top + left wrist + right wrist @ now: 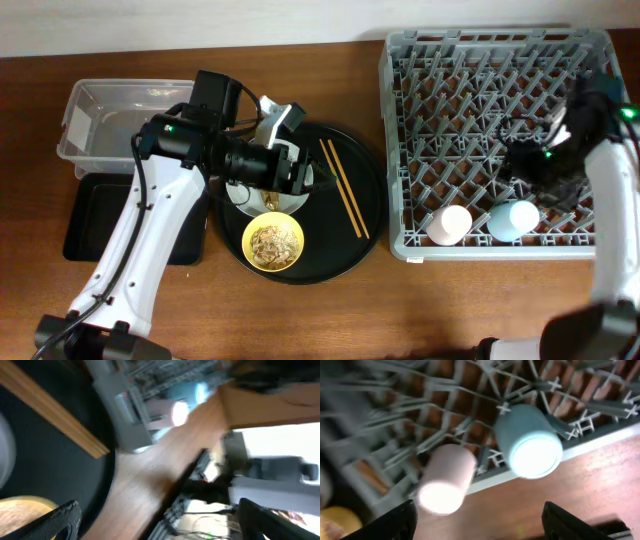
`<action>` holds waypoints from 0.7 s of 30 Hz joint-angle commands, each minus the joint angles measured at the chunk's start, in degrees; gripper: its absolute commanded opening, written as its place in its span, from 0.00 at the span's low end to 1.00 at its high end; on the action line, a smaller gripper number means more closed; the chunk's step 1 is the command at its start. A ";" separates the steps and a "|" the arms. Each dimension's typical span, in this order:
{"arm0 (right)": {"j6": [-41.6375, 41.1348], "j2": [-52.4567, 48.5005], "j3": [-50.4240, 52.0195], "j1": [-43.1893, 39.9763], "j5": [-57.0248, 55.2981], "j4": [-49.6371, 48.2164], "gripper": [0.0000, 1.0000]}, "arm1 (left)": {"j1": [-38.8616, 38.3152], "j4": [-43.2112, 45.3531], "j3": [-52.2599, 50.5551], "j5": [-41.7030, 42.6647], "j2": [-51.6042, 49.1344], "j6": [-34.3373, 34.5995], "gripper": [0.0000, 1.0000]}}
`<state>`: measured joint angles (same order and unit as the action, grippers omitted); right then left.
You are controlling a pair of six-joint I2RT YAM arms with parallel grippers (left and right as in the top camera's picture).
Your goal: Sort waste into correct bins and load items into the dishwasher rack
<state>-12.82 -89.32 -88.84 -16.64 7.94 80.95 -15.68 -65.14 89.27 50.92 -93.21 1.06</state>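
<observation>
Overhead: yellow bowl (249, 238) of scraps (273, 244) at 6 o'clock on round tray (345, 240), chopsticks (345, 190) at 3, pink cup (450, 224) and blue cup (513, 220) at 6 o'clock edge of dishwasher rack (500, 247); left wrist: left gripper (160, 525) spread, empty; right wrist: right gripper (480, 520) likewise.

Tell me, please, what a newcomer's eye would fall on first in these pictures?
The big grey rack on the right dominates the scene, with a pink cup and a blue cup side by side at its near edge. Left of it, a yellow bowl of brownish scraps stands out on the round black tray, near two chopsticks.
</observation>
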 commanded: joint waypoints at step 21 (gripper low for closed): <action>21.00 21.99 -2.45 -0.20 29.97 9.73 0.85 | -22.77 3.37 -6.58 -55.69 -3.15 22.84 0.00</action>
<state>7.66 -67.66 -90.87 -16.64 37.21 90.70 -38.30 -58.50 74.65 -5.10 -101.21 26.20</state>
